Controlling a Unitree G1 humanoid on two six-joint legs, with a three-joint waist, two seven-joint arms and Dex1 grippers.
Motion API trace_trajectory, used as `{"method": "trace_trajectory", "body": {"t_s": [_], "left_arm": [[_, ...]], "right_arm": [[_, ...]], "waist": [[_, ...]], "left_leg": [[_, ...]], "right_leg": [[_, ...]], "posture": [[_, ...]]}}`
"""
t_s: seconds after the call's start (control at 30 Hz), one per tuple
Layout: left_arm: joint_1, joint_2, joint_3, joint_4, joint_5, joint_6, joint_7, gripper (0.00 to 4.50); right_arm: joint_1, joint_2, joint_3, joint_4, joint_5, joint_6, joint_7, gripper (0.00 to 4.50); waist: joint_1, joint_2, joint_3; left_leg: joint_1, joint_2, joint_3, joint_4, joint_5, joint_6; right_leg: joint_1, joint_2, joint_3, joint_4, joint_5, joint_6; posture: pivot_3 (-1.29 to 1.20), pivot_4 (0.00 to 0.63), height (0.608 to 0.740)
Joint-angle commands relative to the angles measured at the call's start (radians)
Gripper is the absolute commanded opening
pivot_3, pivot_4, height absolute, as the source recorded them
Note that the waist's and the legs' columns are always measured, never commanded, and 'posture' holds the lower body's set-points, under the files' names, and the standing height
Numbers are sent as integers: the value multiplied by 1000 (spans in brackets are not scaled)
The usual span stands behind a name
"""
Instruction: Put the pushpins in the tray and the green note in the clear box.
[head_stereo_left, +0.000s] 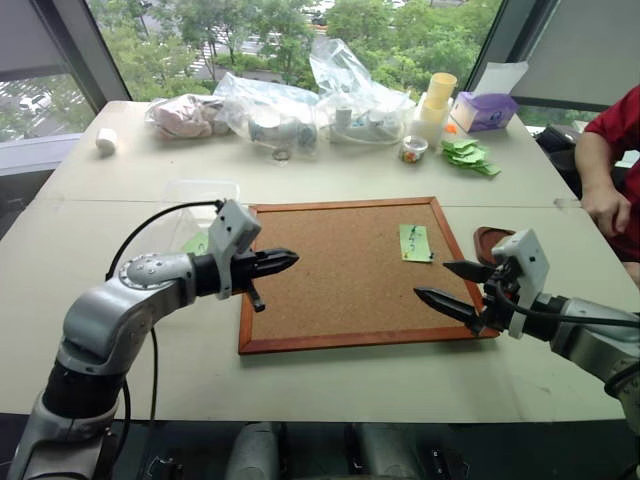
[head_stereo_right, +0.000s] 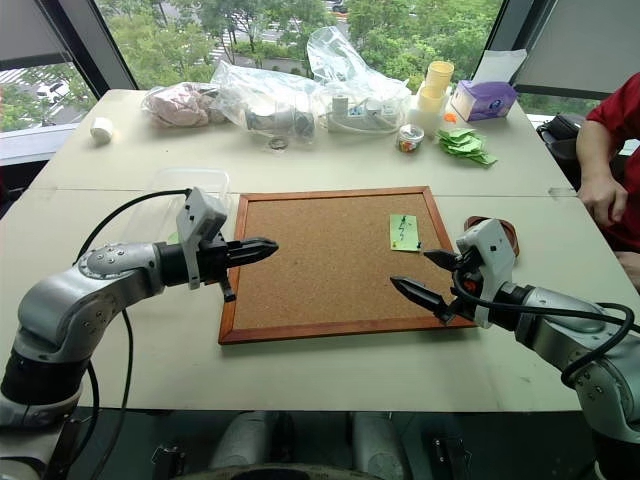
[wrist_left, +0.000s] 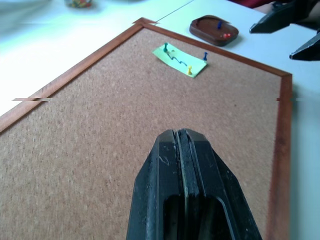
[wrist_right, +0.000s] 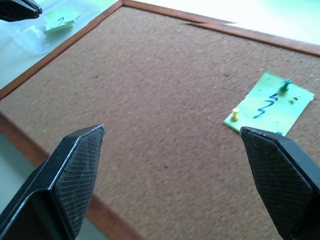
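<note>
Both grippers hover over the corkboard: my left gripper is closed and empty, my right gripper is wide open.
Light-green rectangular note with dark scribble lies on the cork, fixed by green, yellow and blue pushpins; brown tray just beside the frame holds two pins.

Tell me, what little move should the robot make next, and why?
Probably ease the right gripper, whose jaws stand open, toward the green note, which is pinned to the corkboard by pushpins. They have to come out before the note can go. The tray already holds two pins.
</note>
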Motion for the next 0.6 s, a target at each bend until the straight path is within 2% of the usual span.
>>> {"method": "trace_trajectory", "body": {"t_s": [0.03, 0.33, 0.6], "left_arm": [[-38, -15, -106, 105, 102, -80, -48, 29], [-75, -40, -281, 274, 277, -138, -132, 29], [-66, -78, -267, 291, 309, -135, -145, 29]], "right_arm": [[-73, 8, 39, 68, -67, -46, -19, 4500], [-371, 105, 241, 511, -347, -228, -43, 4500], [-491, 184, 295, 758, -466, -372, 3, 4500]], "waist": [[-2, 0, 0], [-2, 1, 1], [2, 2, 0]], "left_leg": [[0, -1, 0, 0, 1, -1], [-2, 2, 2, 0, 2, -4], [-1, 2, 2, 0, 2, -4]], "right_leg": [[0, 0, 0, 0, 0, 0], [-3, 0, 1, 1, 0, 0], [-2, -1, 1, 1, 0, 0]], "posture": [[0, 150, 738], [0, 150, 738], [0, 150, 738]]}}
